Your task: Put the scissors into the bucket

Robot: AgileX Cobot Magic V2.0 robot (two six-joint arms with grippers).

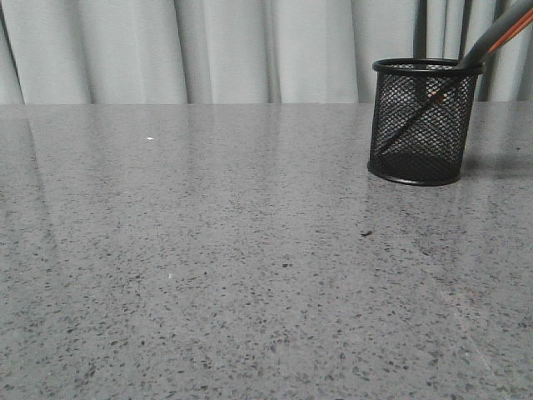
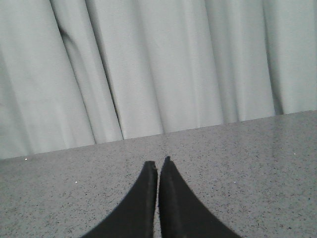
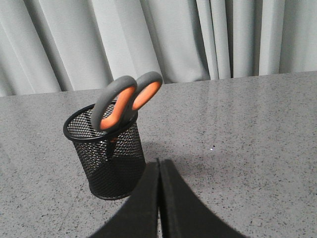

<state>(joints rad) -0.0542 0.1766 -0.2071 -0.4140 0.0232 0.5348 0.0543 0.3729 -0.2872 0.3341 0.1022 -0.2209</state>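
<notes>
The black wire-mesh bucket stands upright on the grey speckled table at the back right. The scissors stand inside it, blades down, leaning against the rim with the handles sticking out to the upper right. In the right wrist view the bucket holds the scissors, whose grey, orange-lined handle loops rise above the rim. My right gripper is shut and empty, just beside the bucket and apart from it. My left gripper is shut and empty over bare table. Neither gripper shows in the front view.
A pale pleated curtain hangs behind the table's far edge. The grey speckled table stretches to the left and front of the bucket.
</notes>
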